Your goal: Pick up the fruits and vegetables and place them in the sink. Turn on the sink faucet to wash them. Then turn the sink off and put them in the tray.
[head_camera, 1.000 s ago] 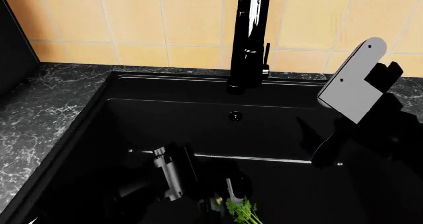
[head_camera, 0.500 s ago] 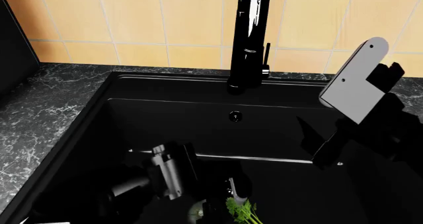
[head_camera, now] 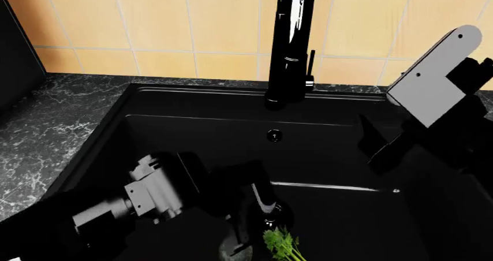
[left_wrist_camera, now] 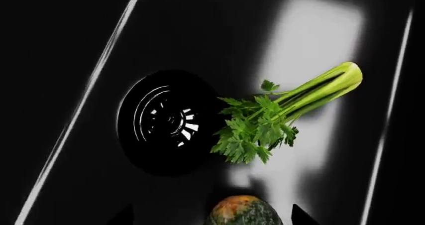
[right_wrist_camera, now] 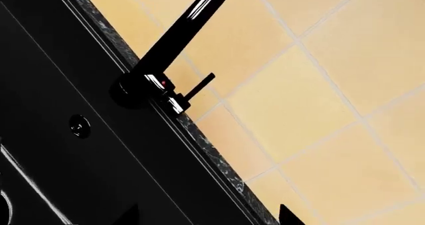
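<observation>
On the floor of the deep black sink [left_wrist_camera: 66, 36] lies the celery [left_wrist_camera: 292, 103], its leaves toward the round drain [left_wrist_camera: 169, 123]. The dark-green squash [left_wrist_camera: 243, 211] lies on the sink floor below the spread fingers of my left gripper [left_wrist_camera: 211, 216]. The head view has that gripper [head_camera: 248, 226] above the basin [head_camera: 154, 134] floor, beside the celery leaves [head_camera: 281, 243]. My right gripper [right_wrist_camera: 209, 216] is open and empty, up near the black faucet [right_wrist_camera: 179, 36] and its lever [right_wrist_camera: 199, 85]. In the head view it [head_camera: 376, 145] hangs right of the faucet [head_camera: 291, 41]. The tray is out of view.
Dark marbled counter [head_camera: 46, 140] borders the sink on the left, and a tan tiled wall [head_camera: 154, 24] rises behind. A small overflow hole [head_camera: 273, 135] marks the back wall of the basin. The right arm's grey link [head_camera: 435, 79] stands over the sink's right side.
My left arm has swung left and tilted, its gripper now higher above the sink floor. The right arm has risen a little and shifted right.
</observation>
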Controlling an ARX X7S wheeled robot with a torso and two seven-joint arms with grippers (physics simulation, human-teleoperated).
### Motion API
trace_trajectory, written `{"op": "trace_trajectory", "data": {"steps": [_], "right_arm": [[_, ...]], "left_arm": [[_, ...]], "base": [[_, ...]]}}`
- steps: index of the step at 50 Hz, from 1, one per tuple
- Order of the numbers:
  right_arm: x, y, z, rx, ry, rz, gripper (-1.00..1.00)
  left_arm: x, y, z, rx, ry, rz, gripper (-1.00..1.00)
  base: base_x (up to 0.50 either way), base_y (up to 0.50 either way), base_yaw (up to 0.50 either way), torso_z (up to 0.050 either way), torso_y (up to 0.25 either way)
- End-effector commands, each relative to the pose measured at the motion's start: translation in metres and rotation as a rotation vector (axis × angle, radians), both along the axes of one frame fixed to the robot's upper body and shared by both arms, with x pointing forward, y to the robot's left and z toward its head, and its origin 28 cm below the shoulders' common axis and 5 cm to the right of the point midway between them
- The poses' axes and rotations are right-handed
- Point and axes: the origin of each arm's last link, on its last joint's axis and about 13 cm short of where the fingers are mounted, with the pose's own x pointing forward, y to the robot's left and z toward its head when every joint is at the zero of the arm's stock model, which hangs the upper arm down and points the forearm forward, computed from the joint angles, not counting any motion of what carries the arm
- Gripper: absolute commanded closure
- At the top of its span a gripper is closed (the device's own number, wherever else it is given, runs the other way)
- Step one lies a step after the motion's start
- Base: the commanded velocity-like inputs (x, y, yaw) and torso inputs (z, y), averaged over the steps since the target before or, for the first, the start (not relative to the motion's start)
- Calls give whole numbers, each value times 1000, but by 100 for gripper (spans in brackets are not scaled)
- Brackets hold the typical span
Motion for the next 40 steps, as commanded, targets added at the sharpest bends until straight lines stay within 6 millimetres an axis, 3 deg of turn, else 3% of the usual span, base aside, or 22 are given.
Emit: {"op": "trace_trajectory", "data": {"steps": [1, 6, 10, 18, 27, 40], "right_arm": [[8, -2, 5, 54, -139, -91, -100], [12, 2, 5, 94, -208, -105, -100], [33, 13, -4, 180, -321, -156, -100], [50, 20, -6, 233, -367, -169, -100], [69, 28, -2, 325, -393, -164, -100], [71, 29, -1, 332, -391, -164, -100]], "left_arm": [[-7, 17, 20, -78, -68, 70, -100], [-7, 23, 29, -101, -100, 104, -100], [-10, 37, 58, -173, -262, 268, -100], [-13, 46, 74, -214, -367, 380, -100], [-15, 54, 80, -229, -430, 472, -100], [-15, 54, 80, -229, -434, 479, -100]], "base": [[0, 0, 0, 0, 0], [0, 0, 0, 0, 0], [0, 0, 0, 0, 0], [0, 0, 0, 0, 0], [0, 0, 0, 0, 0], [0, 0, 0, 0, 0]]}}
